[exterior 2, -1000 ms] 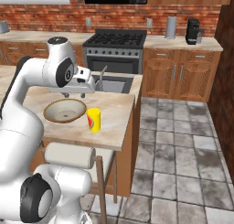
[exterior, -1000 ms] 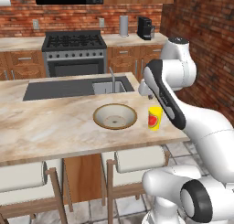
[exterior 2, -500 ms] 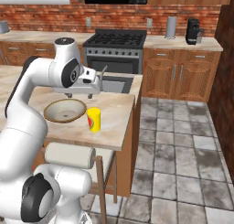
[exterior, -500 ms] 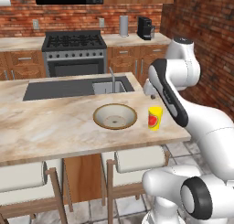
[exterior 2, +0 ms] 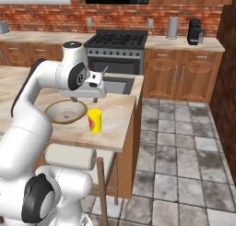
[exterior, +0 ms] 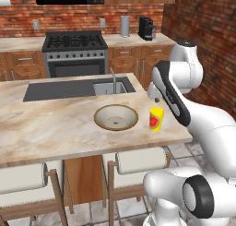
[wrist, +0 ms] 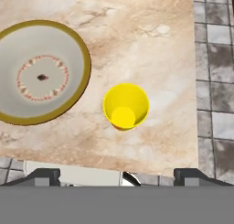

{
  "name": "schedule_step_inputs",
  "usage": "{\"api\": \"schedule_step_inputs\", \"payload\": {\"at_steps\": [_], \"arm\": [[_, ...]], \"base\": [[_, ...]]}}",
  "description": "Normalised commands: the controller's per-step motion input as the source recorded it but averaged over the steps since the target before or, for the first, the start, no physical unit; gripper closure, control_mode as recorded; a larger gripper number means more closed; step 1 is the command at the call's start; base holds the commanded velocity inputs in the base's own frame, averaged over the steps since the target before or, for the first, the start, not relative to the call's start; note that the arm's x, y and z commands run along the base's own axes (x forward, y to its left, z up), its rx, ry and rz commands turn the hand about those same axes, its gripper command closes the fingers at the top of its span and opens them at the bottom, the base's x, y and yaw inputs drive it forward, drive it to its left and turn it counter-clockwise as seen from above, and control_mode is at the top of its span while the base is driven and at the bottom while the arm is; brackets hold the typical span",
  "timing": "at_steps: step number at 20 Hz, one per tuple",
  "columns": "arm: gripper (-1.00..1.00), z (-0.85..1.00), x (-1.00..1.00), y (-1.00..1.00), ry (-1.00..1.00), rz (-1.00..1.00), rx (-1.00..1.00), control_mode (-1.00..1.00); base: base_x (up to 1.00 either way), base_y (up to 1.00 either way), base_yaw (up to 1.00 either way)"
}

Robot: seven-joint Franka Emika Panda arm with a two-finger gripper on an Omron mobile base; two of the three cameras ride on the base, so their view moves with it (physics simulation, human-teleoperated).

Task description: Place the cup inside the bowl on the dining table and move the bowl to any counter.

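The yellow cup (exterior: 156, 119) stands upright on the dining table (exterior: 55, 128) near its right end, just right of the wide bowl (exterior: 116, 117); the two are apart. My gripper (exterior: 155, 98) hangs open above the cup, with nothing between its fingers. In the right base view the gripper (exterior 2: 85, 99) is over the cup (exterior 2: 94, 121) and the bowl (exterior 2: 66, 111). Looking down from the hand, I see into the empty cup (wrist: 125, 106), with the empty bowl (wrist: 39, 72) to its left and the gripper (wrist: 119, 176) spread wide.
A sink (exterior: 113, 87) and dark cooktop panel (exterior: 57, 90) lie behind the bowl. Two stools (exterior: 138, 160) sit under the table's near edge. The counter (exterior: 133, 39) beside the black stove (exterior: 73, 50) carries a coffee machine (exterior: 146, 27). Tiled floor (exterior 2: 184, 142) lies beyond the table end.
The jaws have spread wider. The hand has shifted slightly over the cup; cup and bowl have not moved.
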Motion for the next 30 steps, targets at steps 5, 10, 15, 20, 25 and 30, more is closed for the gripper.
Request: {"api": "schedule_step_inputs", "payload": {"at_steps": [5, 10, 15, 20, 25, 30], "arm": [[-1.00, -0.21, 0.07, -0.11, 0.01, -0.06, 0.00, -1.00], [-1.00, -0.11, 0.07, -0.01, 0.04, -0.10, 0.00, -1.00], [-1.00, -0.02, 0.00, 0.00, 0.01, -0.11, 0.03, -1.00], [-1.00, 0.00, 0.00, 0.00, 0.01, -0.11, 0.08, -1.00], [-1.00, 0.00, 0.01, -0.11, 0.00, -0.05, 0.11, -1.00], [-1.00, -0.03, 0.04, -0.04, 0.02, 0.00, 0.01, -1.00]], "base": [[0.00, 0.00, 0.00], [0.00, 0.00, 0.00], [0.00, 0.00, 0.00], [0.00, 0.00, 0.00], [0.00, 0.00, 0.00], [0.00, 0.00, 0.00]]}}
